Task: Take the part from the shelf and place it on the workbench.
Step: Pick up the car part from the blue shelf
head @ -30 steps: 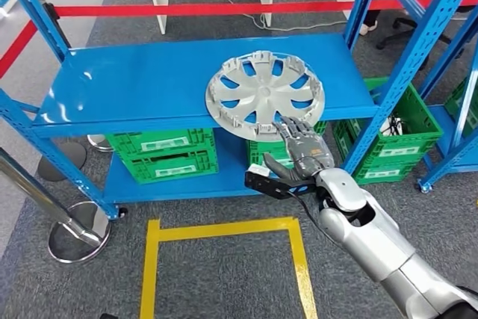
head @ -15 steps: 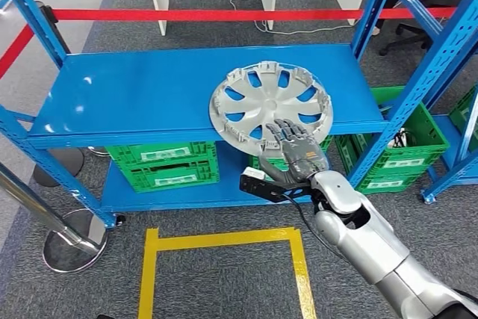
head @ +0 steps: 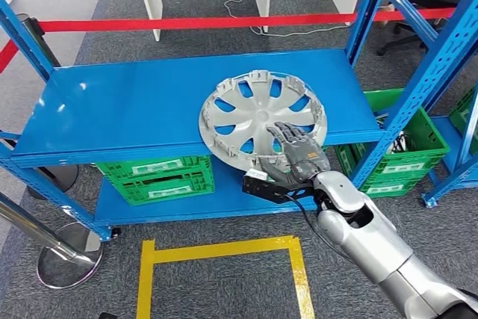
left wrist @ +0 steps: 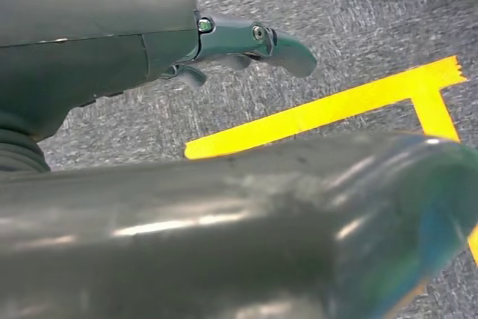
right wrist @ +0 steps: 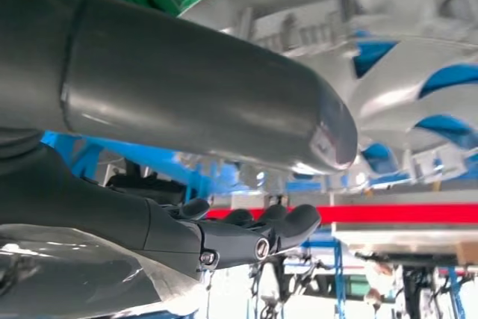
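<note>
A silver wheel cover (head: 262, 119), round with curved spokes and open slots, lies flat on the upper blue shelf (head: 124, 106) of a metal rack. Its near edge juts out past the shelf's front lip. The robot's right hand (head: 296, 158) reaches in from the lower right; its dark fingers (head: 287, 138) lie extended over the cover's near rim, held above it without touching, while the thumb (head: 265, 184) sticks out to the side below the rim. In the right wrist view the cover (right wrist: 405, 72) sits just beyond the thumb (right wrist: 214, 87), with the fingers (right wrist: 270, 233) straight and together; the hand has not closed on the rim.

The left hand (left wrist: 242, 42) hangs low over grey carpet, its fingers loosely extended and holding nothing, above a line of yellow floor tape (left wrist: 316, 110).

Under the upper shelf, green plastic crates (head: 160, 177) sit on the lower shelf. More green crates (head: 403, 147) stand to the right. A red barrier tape (head: 197, 22) runs behind the rack, and a yellow taped square (head: 216, 248) marks the floor in front.
</note>
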You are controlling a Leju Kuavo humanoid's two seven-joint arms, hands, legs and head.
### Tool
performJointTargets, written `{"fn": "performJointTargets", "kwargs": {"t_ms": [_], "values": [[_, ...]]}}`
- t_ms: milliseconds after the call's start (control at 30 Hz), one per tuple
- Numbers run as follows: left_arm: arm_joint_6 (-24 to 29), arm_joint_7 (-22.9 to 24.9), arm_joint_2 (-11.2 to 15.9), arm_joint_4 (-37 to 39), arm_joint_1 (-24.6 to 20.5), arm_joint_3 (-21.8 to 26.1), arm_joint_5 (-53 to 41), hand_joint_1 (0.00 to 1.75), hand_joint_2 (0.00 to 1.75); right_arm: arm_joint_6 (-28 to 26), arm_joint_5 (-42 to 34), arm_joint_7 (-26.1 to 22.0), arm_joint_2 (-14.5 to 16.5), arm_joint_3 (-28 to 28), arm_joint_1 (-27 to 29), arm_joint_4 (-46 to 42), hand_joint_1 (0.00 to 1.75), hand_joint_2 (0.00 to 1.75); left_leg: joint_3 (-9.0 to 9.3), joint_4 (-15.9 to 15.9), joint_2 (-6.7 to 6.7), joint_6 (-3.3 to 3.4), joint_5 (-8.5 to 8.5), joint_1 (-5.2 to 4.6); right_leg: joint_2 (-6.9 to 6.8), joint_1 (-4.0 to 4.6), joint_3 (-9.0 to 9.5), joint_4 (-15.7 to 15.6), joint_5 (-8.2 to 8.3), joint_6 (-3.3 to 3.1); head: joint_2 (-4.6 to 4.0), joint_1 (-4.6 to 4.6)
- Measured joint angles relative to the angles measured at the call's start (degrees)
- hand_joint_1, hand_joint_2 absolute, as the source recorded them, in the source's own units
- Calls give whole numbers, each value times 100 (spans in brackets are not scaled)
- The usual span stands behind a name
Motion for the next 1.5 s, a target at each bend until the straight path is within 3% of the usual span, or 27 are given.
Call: {"fn": "performJointTargets", "kwargs": {"t_ms": [67, 167, 267, 300, 333, 367, 433, 500, 600, 667, 767, 800, 833, 867, 967, 1033, 1167, 1200, 1267, 1333, 1367, 1400, 1433, 1500], "values": [[8, 14, -5, 1, 5, 0, 9, 0, 0, 38, -49, -22, 0, 5, -2, -1, 0, 175, 24, -83, -2, 41, -33, -16, 7, 12, 1, -3, -47, 68, 0, -4], [17, 20, -23, 1, -6, 0, 14, 0, 0, 91, -136, -54, -7, 1, -25, -6, 0, 175, 101, -171, 2, 104, 38, 29, 3, 11, -100, 197, -227, 151, 0, 9], [22, 20, -31, 1, -31, 0, 12, 0, 0, 173, -231, -78, -22, 10, -31, -1, 0, 175, 130, -197, 3, 149, 19, 42, -3, -3, -702, 1227, -629, 207, 0, 19], [22, 20, -33, 1, -31, 0, 11, 0, 0, 197, -255, -80, -33, 19, -16, 4, 0, 175, 134, -195, 0, 157, 7, 41, -4, -7, -896, 1504, -667, 217, 0, 19], [22, 21, -37, 1, -27, 0, 12, 0, 0, 216, -276, -81, -45, 26, -3, 9, 0, 175, 144, -193, -4, 160, -7, 41, -4, -8, -998, 1577, -591, 223, 0, 23], [22, 23, -39, 1, -23, 0, 13, 0, 0, 228, -291, -81, -56, 30, 2, 13, 0, 175, 159, -188, -8, 156, -24, 42, -5, -8, -986, 1427, -409, 221, 0, 24], [22, 26, -46, 1, -21, 0, 13, 0, 0, 239, -304, -83, -69, 32, -9, 15, 0, 175, 197, -171, -16, 126, -68, 40, -10, -7, -709, 684, 56, 203, 0, 25], [22, 27, -48, 1, -28, 0, 11, 0, 0, 244, -306, -85, -74, 34, -21, 15, 0, 175, 203, -139, -22, 72, -102, 18, -8, -1, -448, 132, 265, 163, 0, 18], [25, 30, -39, 1, -24, 0, 15, 0, 0, 257, -341, -87, -85, 35, -13, 14, 0, 175, 193, -139, -24, -9, -104, 9, 1, 5, -381, 23, 275, 77, 0, 8], [29, 31, -34, 1, -20, 0, 20, 0, 0, 308, -441, -126, -114, 30, -23, 13, 0, 175, 130, 35, -17, -69, -240, 18, -7, -18, -356, -2, 287, 11, 0, -12], [31, 31, -36, 1, -18, 0, 28, 0, 0, 477, -715, -271, -195, 30, -28, 10, 0, 175, -310, 1054, -5, -147, -753, 46, -17, -28, -333, -12, 278, -39, 0, -41], [30, 31, -35, 1, -15, 0, 30, 0, 0, 538, -795, -314, -231, 32, -24, 10, 0, 175, -450, 1359, -5, -155, -854, 51, -18, -25, -330, -12, 276, -42, 0, -40], [30, 31, -34, 1, -11, 0, 32, 0, 0, 595, -859, -346, -269, 32, -22, 8, 0, 175, -506, 1479, -5, -155, -848, 52, -18, -23, -326, -11, 274, -43, 0, -41], [29, 31, -33, 1, -8, 0, 33, 0, 0, 645, -919, -375, -311, 33, -23, 1, 0, 175, -454, 1374, -4, -144, -734, 52, -17, -21, -318, -11, 272, -42, 0, -41], [28, 25, -25, 1, -9, 2, 40, 0, 0, 769, -1172, -479, -453, 23, -35, -92, 0, 175, 89, 270, -3, -59, -212, 36, -12, -9, -287, -10, 255, -15, 0, -38], [28, 13, -21, 1, -13, 5, 56, 0, 0, 874, -1435, -556, -591, 17, -34, -208, 0, 175, 271, -116, 1, -10, -154, 10, -11, 0, -298, -8, 250, 36, 0, -33], [28, 2, -25, 1, 15, 15, 99, 0, 0, 1074, -1829, -621, -956, -4, -11, -530, 0, 175, 328, -229, -4, 107, -136, 16, -22, -15, -357, 83, 151, 178, 0, -24], [28, 2, -25, 1, 19, 17, 102, 0, 0, 1096, -1864, -620, -1049, -19, -13, -592, 0, 175, 346, -257, -5, 137, -121, 29, -21, -16, -459, 295, 24, 202, 0, -11], [26, 2, -23, 1, 22, 20, 107, 0, 0, 1125, -1901, -620, -1192, -38, 4, -673, 0, 175, 351, -264, -4, 167, -120, 34, -19, -21, -822, 1039, -327, 234, 0, 7], [18, 2, -25, 1, 24, 22, 109, 0, 0, 1145, -1915, -620, -1279, -40, 54, -723, 0, 175, 354, -261, -3, 174, -127, 33, -21, -25, -1117, 1596, -475, 262, 0, 10], [14, 2, -28, 1, 23, 22, 109, 0, 0, 1150, -1918, -620, -1312, -42, 74, -745, 0, 175, 357, -258, -3, 173, -131, 35, -22, -27, -1113, 1554, -383, 269, 0, 11], [13, 2, -32, 1, 22, 22, 109, 0, 0, 1152, -1919, -620, -1342, -45, 84, -769, 0, 175, 364, -253, -5, 167, -138, 38, -24, -31, -991, 1282, -197, 271, 0, 11], [13, 2, -36, 1, 21, 22, 109, 0, 0, 1154, -1919, -620, -1369, -52, 84, -795, 0, 175, 371, -242, -7, 153, -151, 40, -27, -37, -791, 868, 18, 271, 0, 12], [13, 2, -33, 1, 20, 23, 107, 0, 0, 1164, -1920, -619, -1409, -60, 74, -835, 0, 175, 359, -198, -14, 100, -187, 19, -23, -37, -413, 169, 250, 246, 0, 10]]}}
